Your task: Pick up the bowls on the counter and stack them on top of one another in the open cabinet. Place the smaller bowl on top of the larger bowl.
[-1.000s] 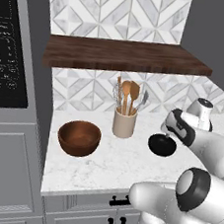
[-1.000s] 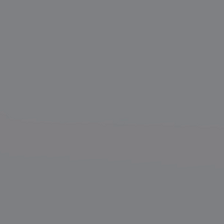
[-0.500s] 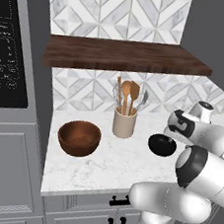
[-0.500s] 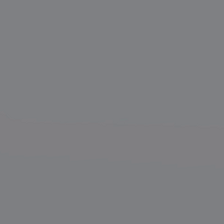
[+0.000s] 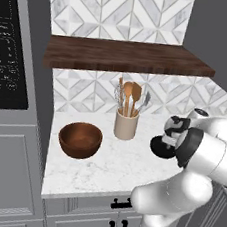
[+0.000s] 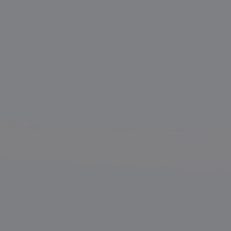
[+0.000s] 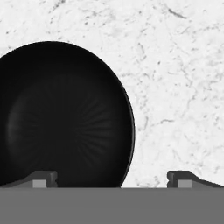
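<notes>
The smaller bowl (image 5: 158, 146), glossy black, sits on the white marble counter (image 5: 114, 163) at the right, partly behind my arm. My gripper (image 5: 165, 141) hangs just above it, pointing down. In the hand view the black bowl (image 7: 61, 118) spreads over the left side. My gripper (image 7: 113, 179) is open, and the bowl's right rim falls between the fingertips (image 7: 183, 178). Nothing is held. The larger bowl (image 5: 80, 139), reddish-brown wood, stands at the counter's left. The open cabinet (image 5: 127, 58) is a dark wood shelf above, and it is bare.
A beige utensil holder (image 5: 125, 125) with wooden spoons stands between the two bowls, under the shelf. A dark oven front (image 5: 9, 57) rises at the left. Grey cabinet fronts (image 5: 87, 218) run below the counter edge.
The arm's upper links have swung higher in the left base view, and the hand has settled slightly down over the black bowl. Both bowls stay where they were.
</notes>
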